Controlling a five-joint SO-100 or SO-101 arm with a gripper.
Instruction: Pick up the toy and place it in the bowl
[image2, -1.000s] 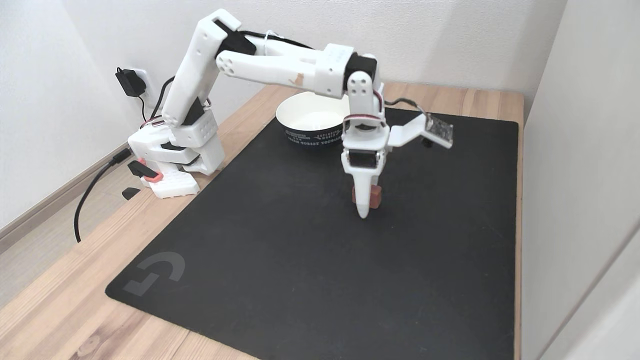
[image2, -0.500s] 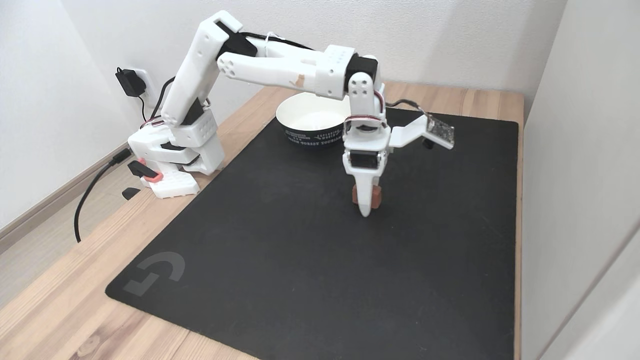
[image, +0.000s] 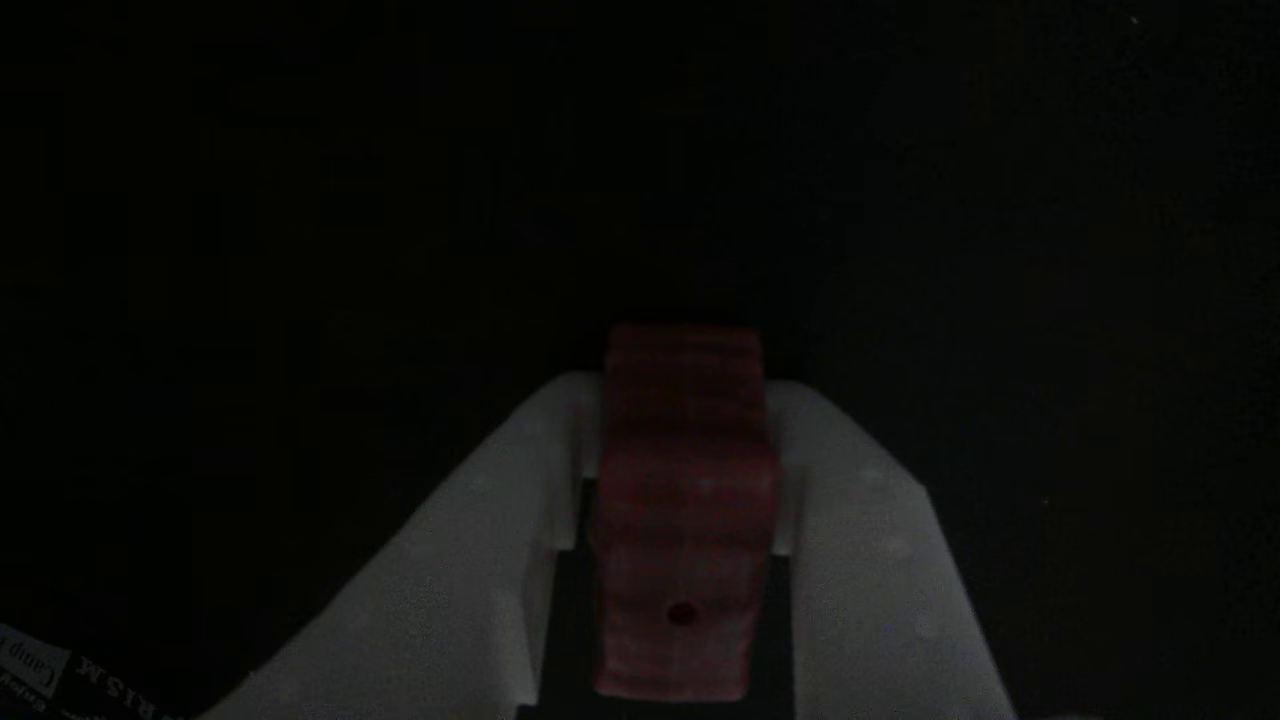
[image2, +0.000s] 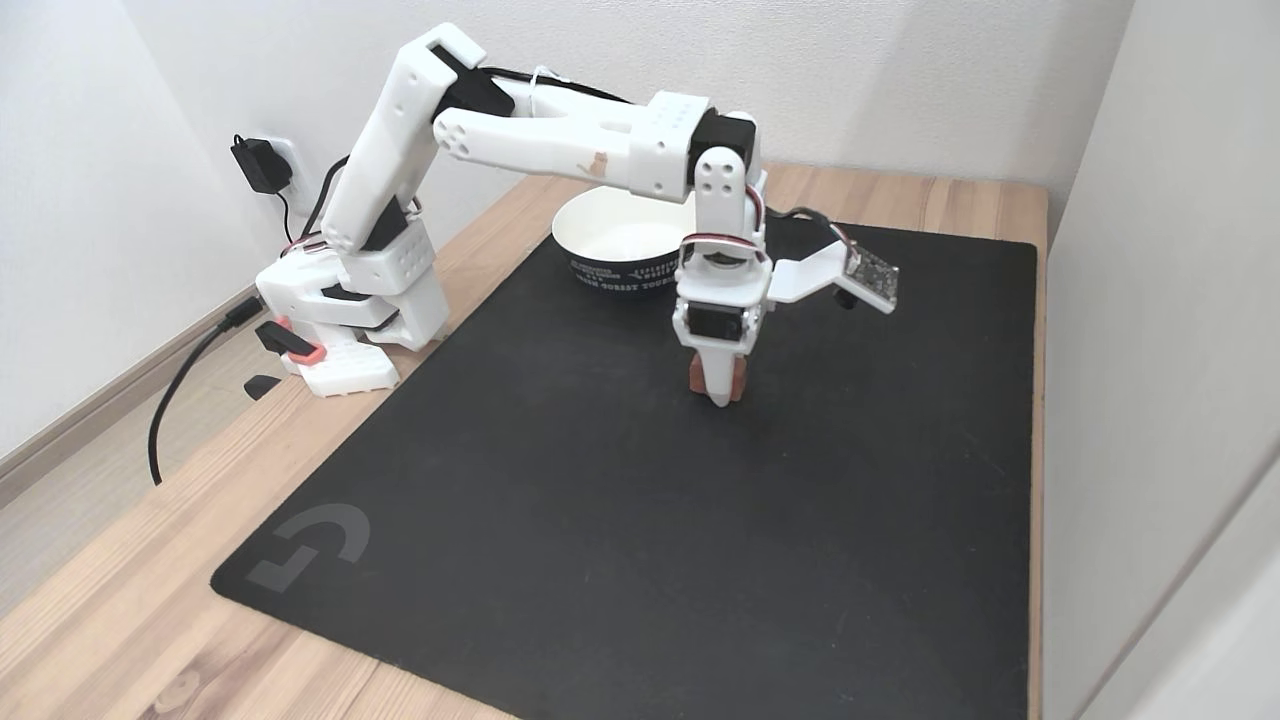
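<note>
In the other view, dim and close, the toy (image: 685, 500) stands lengthwise between the two white fingers (image: 470, 560), which press its wavy sides from 9 and 3 o'clock. Its small round hole faces the camera near the 6 o'clock end, and its far end juts past the fingertips toward 12. The fingers are spread only as wide as the block and pinch it; nothing else touches them. Beyond is plain darkness, so this view does not tell whether the block rests on anything.

In the fixed view, the arm reaches over the black mat (image2: 600, 520) on the wooden worktop (image2: 90, 620), with the gripper (image2: 718, 392) pointing straight down. The toy (image2: 738, 378) shows as red slivers either side of the near finger. The fingertip seems to hang just above the mat, though contact cannot be ruled out from this angle. The bowl (image2: 615, 245) sits at about 11 o'clock from the gripper, near it, partly behind the forearm, and appears empty.

By this, the grasp looks made and the lift is the step in hand. The next move calls for raising the block high enough to clear the bowl's rim, carrying it toward 11 o'clock until it is over the opening, then spreading the fingers. The grip looks centred, so a slip seems unlikely.
</note>
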